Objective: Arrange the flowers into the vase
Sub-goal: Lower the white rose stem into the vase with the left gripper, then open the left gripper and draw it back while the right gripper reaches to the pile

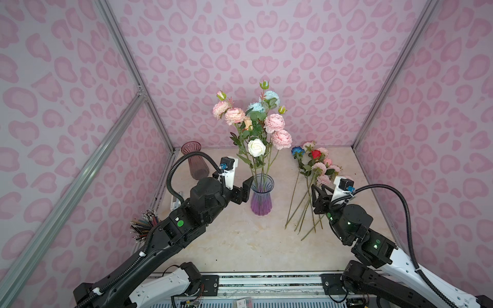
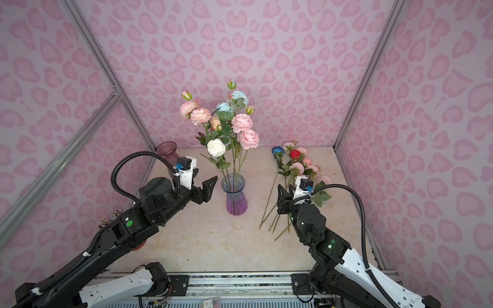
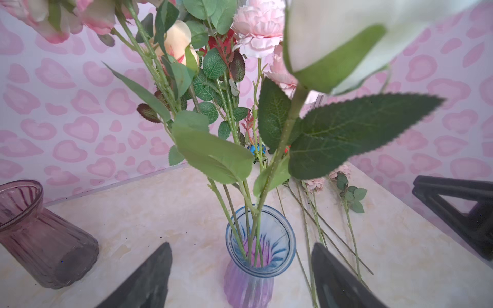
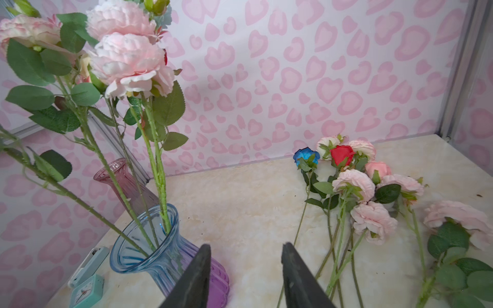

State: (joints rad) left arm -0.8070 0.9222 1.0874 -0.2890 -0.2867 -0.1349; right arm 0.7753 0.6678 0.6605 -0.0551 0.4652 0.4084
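Two parted, empty sets: left fingers [image 3: 149,280], right fingers [image 4: 194,277], either side of the vase [image 1: 261,200] (flowers [image 1: 256,147] inside).

Vase [image 1: 261,197] glossy ribbed glass — flowers [image 1: 274,123] cloth; table [image 1: 240,240] smooth marble-look.

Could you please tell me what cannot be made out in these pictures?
- White rose: left wrist view, blurred by closeness and cut by the top edge.
- Loose flowers: in both top views the right gripper covers some stems.
- Small teal clock: right wrist view, cut by the bottom edge.
- Bundle of sticks: in a top view, partly behind the left arm, too small to identify.
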